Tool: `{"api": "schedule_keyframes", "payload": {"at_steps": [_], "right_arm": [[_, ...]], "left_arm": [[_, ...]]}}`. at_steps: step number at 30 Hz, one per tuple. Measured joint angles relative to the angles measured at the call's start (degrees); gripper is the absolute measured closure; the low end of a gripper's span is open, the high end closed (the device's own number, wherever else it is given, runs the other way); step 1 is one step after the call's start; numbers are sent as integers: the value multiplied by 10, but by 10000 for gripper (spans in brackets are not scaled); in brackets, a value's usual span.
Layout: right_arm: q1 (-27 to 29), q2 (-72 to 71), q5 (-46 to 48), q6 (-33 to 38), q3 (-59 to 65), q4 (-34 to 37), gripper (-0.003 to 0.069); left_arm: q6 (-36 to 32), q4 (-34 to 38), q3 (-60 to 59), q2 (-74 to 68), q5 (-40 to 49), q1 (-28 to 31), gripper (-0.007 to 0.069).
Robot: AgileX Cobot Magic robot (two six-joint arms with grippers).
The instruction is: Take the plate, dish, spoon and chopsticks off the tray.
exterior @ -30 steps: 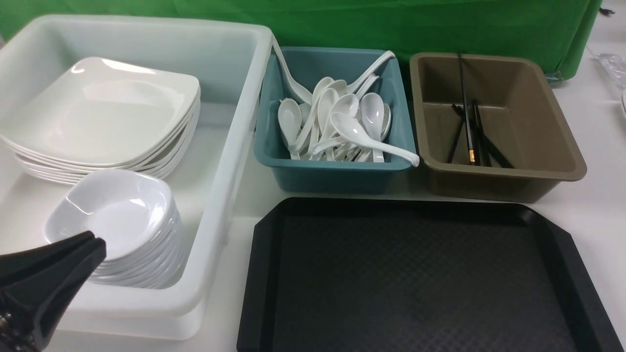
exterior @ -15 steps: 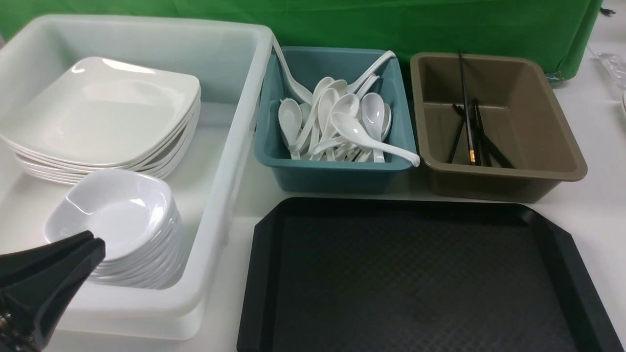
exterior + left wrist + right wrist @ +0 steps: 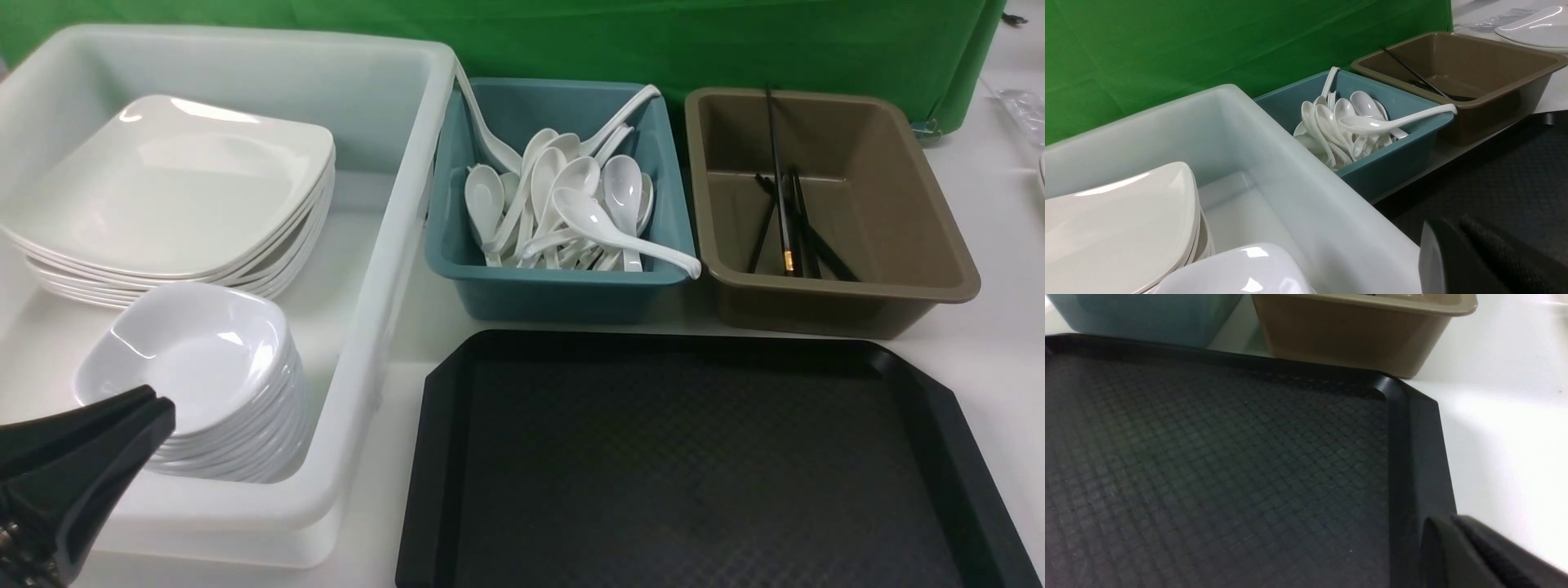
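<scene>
The black tray (image 3: 653, 341) lies at the front centre with nothing on its cross-hatched floor. A white plate (image 3: 163, 184) tops a stack in the white tub, and a small dish (image 3: 192, 355) tops a stack in front of it. Several spoons (image 3: 575, 208) fill the teal bin. Black chopsticks (image 3: 788, 220) lie in the brown bin. My left gripper (image 3: 159, 408) hangs shut and holding nothing at the front of the tub, just before the dishes. My right gripper (image 3: 1447, 528) is shut over the tray's right rim (image 3: 1421, 457), out of the front view.
The white tub (image 3: 392, 245) stands at the left, the teal bin (image 3: 563, 298) behind the tray's left half and the brown bin (image 3: 922, 245) behind its right half. A green cloth (image 3: 571, 33) hangs behind. Another white dish (image 3: 1535, 28) lies on the table far right.
</scene>
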State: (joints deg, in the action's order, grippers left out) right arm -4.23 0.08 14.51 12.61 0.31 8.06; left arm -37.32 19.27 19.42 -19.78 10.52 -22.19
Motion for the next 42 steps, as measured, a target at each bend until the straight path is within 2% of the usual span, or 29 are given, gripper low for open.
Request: {"api": "schedule_keyframes", "payload": {"at_steps": [6,10,13,14,15,16,20,22,25,42], "right_arm": [[0,0,0,0,0,0,593],[0,0,-1,0,0,0,586],[0,0,-1,0,0,0,582],[0,0,-2,0,0,0,580],[0,0,-2,0,0,0,578],[0,0,-2,0,0,0,576],[0,0,-2,0,0,0,571],[0,0,-2,0,0,0,566],[0,-1,-3,0,0,0,560],[0,-1,-4,0,0,0,519]], "left_arm": [[0,-1,-1,0,-2,0,608],[14,-13,-13,3,-35,3,608],[88,-43,-37,26,-85,41,608],[155,-64,-66,60,-101,85,608],[162,-66,-69,64,-102,95,608],[202,-81,-91,90,-101,122,608],[282,-118,-166,166,-67,202,608],[316,-124,-195,193,-15,228,608],[336,-135,-199,197,29,234,608],[346,-141,-199,197,34,234,608]]}}
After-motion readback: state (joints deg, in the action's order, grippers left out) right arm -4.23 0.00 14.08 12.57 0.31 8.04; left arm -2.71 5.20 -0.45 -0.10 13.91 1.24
